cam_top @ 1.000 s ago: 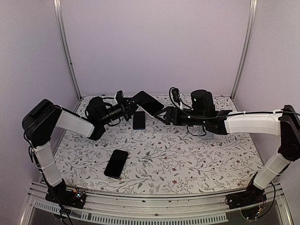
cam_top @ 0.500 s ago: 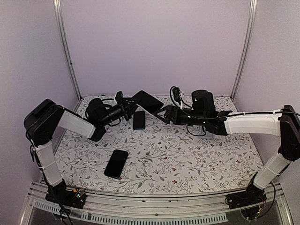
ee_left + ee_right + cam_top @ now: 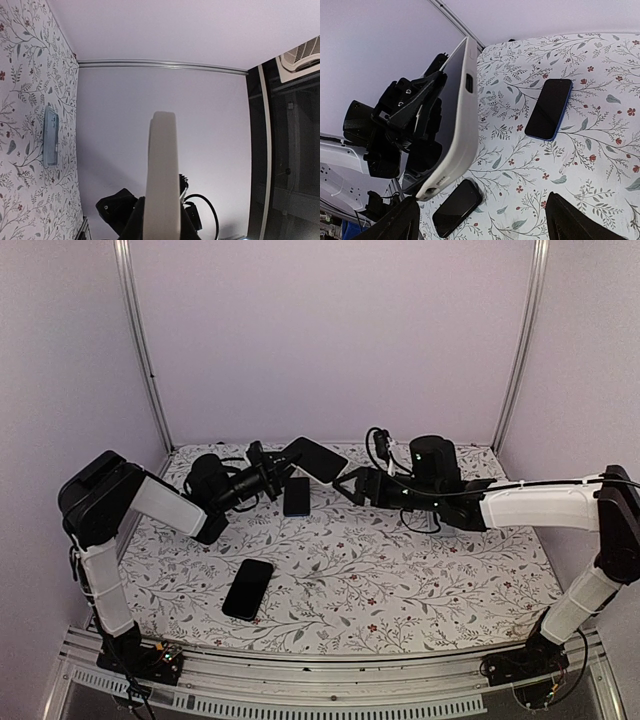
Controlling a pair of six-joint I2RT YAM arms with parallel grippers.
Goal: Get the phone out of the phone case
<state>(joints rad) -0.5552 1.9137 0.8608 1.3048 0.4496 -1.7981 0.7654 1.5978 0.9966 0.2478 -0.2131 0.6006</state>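
While the left gripper (image 3: 277,470) is clamped shut on one end of the phone case (image 3: 462,125), the case hangs in the air above the table (image 3: 420,580), tilted, with its free end pointing away from that gripper. From the left wrist camera the case is seen edge-on as a pale strip rising straight out from between the two fingers (image 3: 141,220), which press on its opposite faces. The phone (image 3: 318,459) is still seated in the case, and its dark screen shows inside the pale rim in the top view. From the right wrist camera the long side wall of the case faces the lens, with a small button cut-out visible in it.

The right gripper (image 3: 348,485) sits just off the free end of the case, spread wide and holding nothing. Its fingers (image 3: 395,225) appear only at the bottom corners of its own view, and the case lies ahead of them, not between them. I cannot tell whether either tip touches the case.

A blue-edged phone (image 3: 296,496) lies flat on the table just below the case. A black phone (image 3: 248,588) also lies flat, well apart from the case, on the side nearer the arm bases.
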